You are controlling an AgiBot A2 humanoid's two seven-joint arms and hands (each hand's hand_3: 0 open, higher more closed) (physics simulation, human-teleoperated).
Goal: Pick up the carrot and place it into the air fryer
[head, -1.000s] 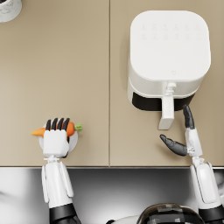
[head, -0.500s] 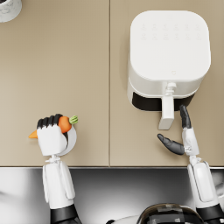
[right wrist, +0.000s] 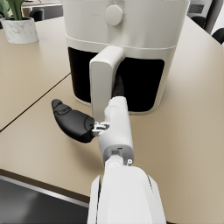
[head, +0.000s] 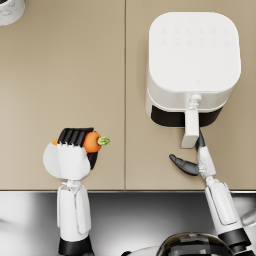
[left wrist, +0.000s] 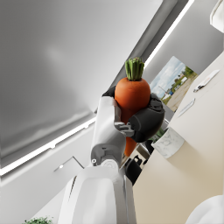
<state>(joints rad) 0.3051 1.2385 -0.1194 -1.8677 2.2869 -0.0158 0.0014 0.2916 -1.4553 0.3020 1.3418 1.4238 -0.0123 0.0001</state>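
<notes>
The orange carrot (head: pixel 92 141), with its green stub, is gripped in my left hand (head: pixel 75 146) and held above the beige table near its front edge. In the left wrist view the carrot (left wrist: pixel 132 92) stands stub upward in the curled fingers (left wrist: pixel 146 120). The white air fryer (head: pixel 192 62) sits at the back right, its drawer shut and its handle (head: pixel 190 129) pointing at me. My right hand (head: pixel 192 159) is at that handle. In the right wrist view its fingers (right wrist: pixel 118 85) reach along the side of the handle (right wrist: pixel 105 72) and its thumb (right wrist: pixel 70 120) is spread away.
A white pot (head: pixel 10 9) stands at the table's far left corner; it is also in the right wrist view as a planter (right wrist: pixel 19 28). A seam (head: pixel 124 90) runs down the tabletop. The table's front edge (head: pixel 125 190) borders a steel strip.
My left hand has closed around the carrot and lifted it off the table. The right hand has shifted slightly left at the fryer handle.
</notes>
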